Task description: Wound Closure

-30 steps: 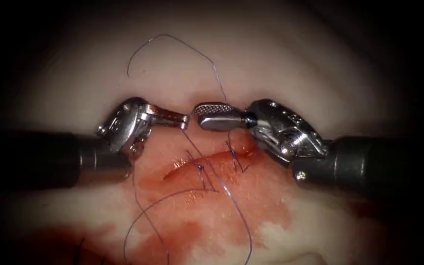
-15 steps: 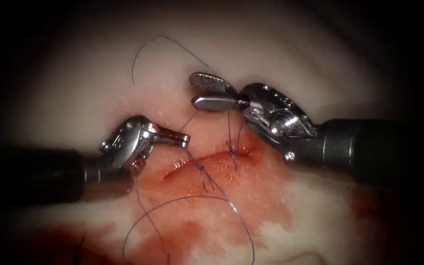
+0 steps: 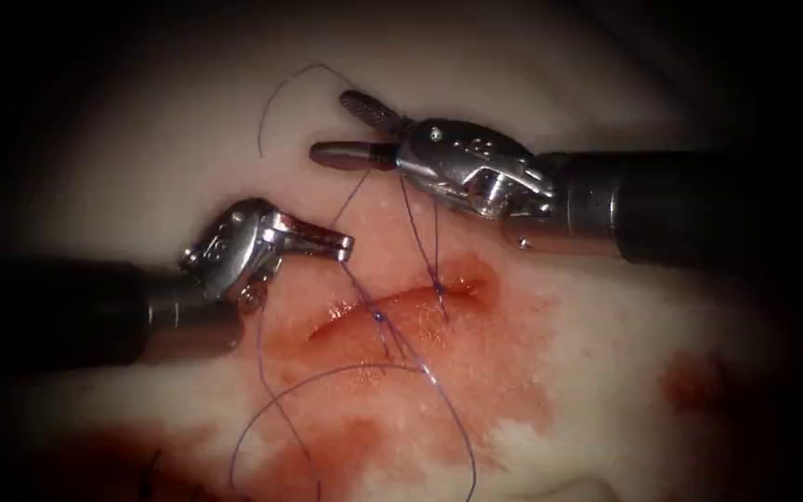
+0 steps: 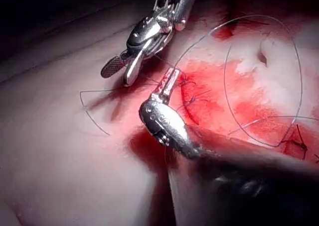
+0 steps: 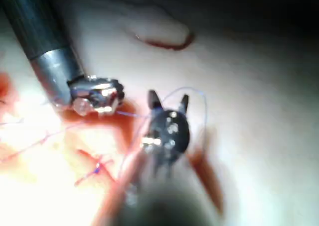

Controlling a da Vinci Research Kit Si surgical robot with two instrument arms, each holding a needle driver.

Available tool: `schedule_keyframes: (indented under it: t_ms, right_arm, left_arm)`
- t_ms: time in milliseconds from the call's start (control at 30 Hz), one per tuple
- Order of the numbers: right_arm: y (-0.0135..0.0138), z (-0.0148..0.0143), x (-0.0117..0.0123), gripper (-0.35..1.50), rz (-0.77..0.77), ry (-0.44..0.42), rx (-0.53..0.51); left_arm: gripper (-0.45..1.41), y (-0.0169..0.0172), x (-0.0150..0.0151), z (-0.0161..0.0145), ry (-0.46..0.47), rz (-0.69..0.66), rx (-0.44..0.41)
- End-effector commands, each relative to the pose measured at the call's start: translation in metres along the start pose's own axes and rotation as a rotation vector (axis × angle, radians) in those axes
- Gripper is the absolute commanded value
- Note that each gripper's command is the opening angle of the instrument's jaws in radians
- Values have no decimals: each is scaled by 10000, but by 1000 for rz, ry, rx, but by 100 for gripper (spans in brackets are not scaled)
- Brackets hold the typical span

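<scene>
Left arm's silver needle driver [image 3: 344, 247] is clamped on the thin purple thread [image 3: 364, 297] beside the red cut [image 3: 392, 307]. Right arm's driver [image 3: 346, 130] hovers above with jaws apart, holding nothing.

Left tool [image 3: 346, 246] & right tool [image 3: 341, 130] shiny polished metal, matt dark shafts, tissue [image 3: 188, 139] wet glossy, thread [image 3: 355, 372] thin smooth filament

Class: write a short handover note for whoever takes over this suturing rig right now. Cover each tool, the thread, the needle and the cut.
Left tool: jaws shut on the thread, just left of the cut.
Right tool: jaws open, holding nothing, above the cut; thread strands run up under it.
Needle: I cannot make it out.
Done: stitches sit in the cut at its middle and right end.
Left: loose thread loops lie over the red fluid on the tissue below the cut.
</scene>
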Motion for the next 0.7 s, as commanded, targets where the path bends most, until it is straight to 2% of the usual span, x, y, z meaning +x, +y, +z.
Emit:
schedule_keyframes:
  t_ms: [33,433,700]
  right_arm:
    - [3,10,1,56,-16,-3,-5]
    - [14,28,-11,56,-34,-103,-133]
    - [1,65,-22,56,-6,-141,-52]
  left_arm:
    - [-45,-2,-7,2,-1,-2,4]
    - [-45,-7,-3,2,-19,-15,25]
    - [-45,-5,-3,3,-20,-20,29]
